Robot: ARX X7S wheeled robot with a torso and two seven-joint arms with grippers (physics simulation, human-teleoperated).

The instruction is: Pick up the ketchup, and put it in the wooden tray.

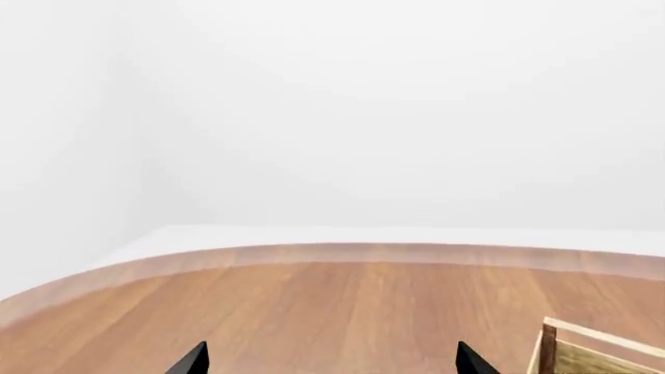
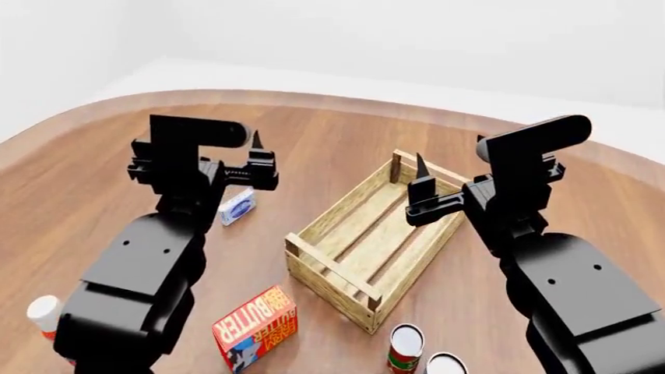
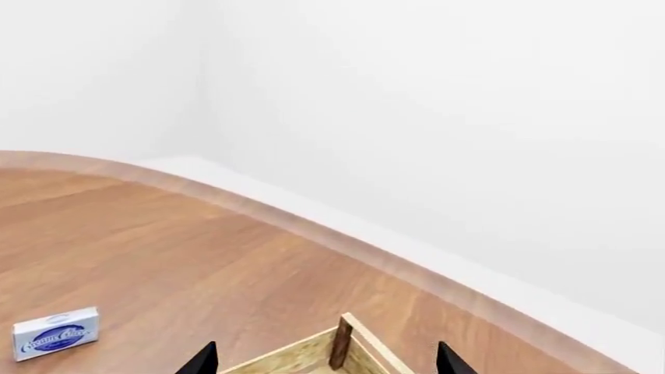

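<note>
Left claw hangs empty, tips spread, above the worktop; right claw likewise, over the wooden tray. The ketchup stands near the worktop's edge, half hidden by the left arm — draw back and approach low, squarely.

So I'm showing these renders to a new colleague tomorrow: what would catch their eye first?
Probably the pale wooden tray, the biggest thing on the brown table, sitting empty in the middle between the two black arms. The left gripper and right gripper both hover open above the table, holding nothing. The ketchup is easy to miss: only its white cap and bits of its red-orange body peek out at the lower left, behind the left arm.
</note>
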